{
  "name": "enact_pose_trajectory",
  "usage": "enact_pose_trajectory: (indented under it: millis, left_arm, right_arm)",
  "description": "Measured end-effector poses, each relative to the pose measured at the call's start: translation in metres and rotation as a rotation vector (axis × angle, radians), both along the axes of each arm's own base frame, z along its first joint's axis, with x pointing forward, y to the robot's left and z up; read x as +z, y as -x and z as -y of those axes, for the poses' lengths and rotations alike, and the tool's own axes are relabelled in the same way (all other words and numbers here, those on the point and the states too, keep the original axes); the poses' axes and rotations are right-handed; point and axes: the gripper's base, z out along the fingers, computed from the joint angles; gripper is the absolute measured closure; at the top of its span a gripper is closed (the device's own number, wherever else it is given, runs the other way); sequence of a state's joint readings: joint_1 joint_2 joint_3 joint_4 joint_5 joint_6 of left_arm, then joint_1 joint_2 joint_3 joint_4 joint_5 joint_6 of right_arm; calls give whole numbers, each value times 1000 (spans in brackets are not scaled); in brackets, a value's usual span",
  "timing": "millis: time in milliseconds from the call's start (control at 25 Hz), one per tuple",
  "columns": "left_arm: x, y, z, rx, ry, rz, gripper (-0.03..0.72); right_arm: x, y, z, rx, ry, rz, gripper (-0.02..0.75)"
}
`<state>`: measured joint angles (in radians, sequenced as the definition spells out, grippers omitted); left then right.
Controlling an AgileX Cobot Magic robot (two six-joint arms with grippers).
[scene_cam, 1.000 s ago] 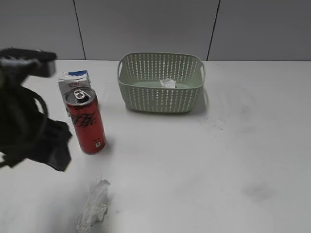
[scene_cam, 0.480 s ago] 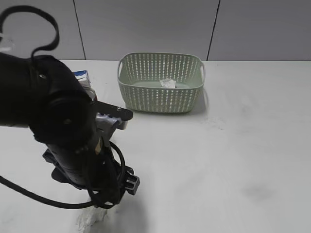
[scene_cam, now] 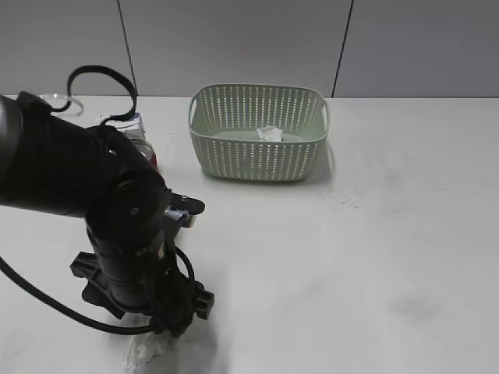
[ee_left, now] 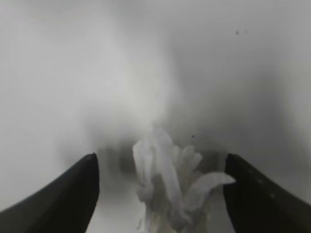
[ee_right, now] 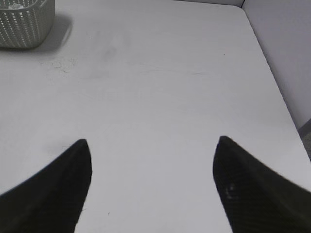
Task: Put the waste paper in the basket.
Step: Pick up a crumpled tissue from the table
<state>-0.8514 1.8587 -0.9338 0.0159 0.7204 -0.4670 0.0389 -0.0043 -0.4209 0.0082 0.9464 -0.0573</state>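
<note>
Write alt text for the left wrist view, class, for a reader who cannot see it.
A crumpled wad of white waste paper lies on a white table, centred between the two dark fingers of the open left gripper. Neither finger touches the paper, and the picture is soft and blurred.

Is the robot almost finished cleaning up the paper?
Partly. One paper wad already lies in the basket. The left gripper is open, its fingers either side of another wad on the table, not yet grabbed. That wad must be gripped and carried to the basket. The right gripper is open and empty.
</note>
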Motion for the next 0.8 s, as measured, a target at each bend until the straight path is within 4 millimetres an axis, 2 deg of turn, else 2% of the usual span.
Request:
enact_pose_trajectory:
  millis: [120,360,640,760,800]
  left_arm:
    - [0,-1,1,3,17,10,111]
    - [0,-2,4,-4,51,23,205]
    - [-3,1,1,-8,29,4,263]
    - [-3,2,-1,-8,18,-6,345]
    - [-3,2,-1,-8,17,-7,395]
  right_arm:
    - [0,0,0,0,0,0,148]
    - [0,0,0,0,0,0,148]
    - [0,0,0,0,0,0,148]
    - [0,0,0,0,0,0,148]
    - [0,0,0,0,0,0,148]
